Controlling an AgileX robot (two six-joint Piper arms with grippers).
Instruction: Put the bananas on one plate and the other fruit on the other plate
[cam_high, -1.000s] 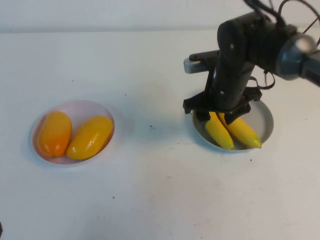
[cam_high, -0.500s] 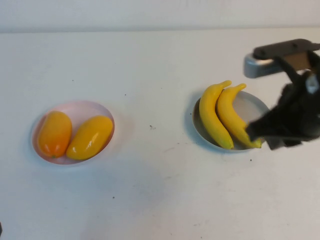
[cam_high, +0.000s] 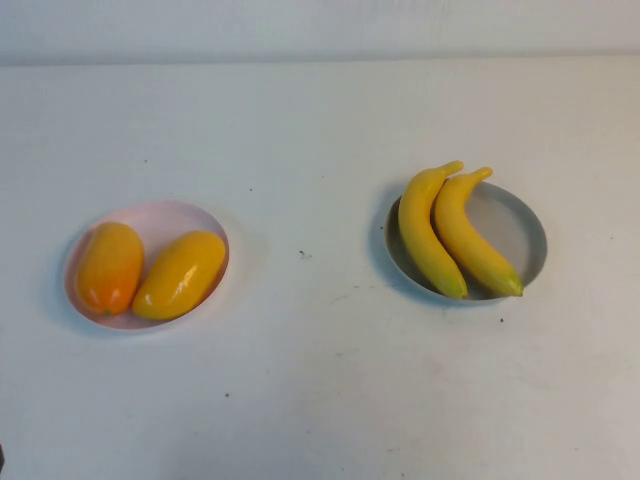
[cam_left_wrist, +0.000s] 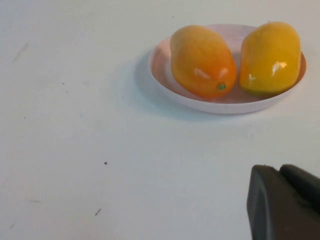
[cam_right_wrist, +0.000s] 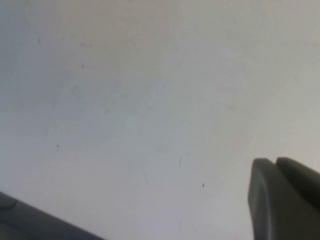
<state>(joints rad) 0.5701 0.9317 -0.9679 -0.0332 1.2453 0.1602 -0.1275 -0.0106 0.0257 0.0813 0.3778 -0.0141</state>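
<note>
Yellow bananas (cam_high: 452, 235) lie side by side on the grey-blue plate (cam_high: 520, 232), at three o'clock on the bench (cam_high: 320, 390). At nine o'clock we see the two orange fruits (cam_high: 145, 270) touching each other on the pink plate (cam_high: 165, 218). Each kind has its own plate, so we think the sorting is done. The left gripper (cam_left_wrist: 285, 202) sits clenched near the pink plate, grasping nothing. The right gripper (cam_right_wrist: 285, 200) is clenched too, over bare bench.

Bright, even light; soft shadows beside both plates (cam_high: 470, 296); wrist views slightly blurred.
</note>
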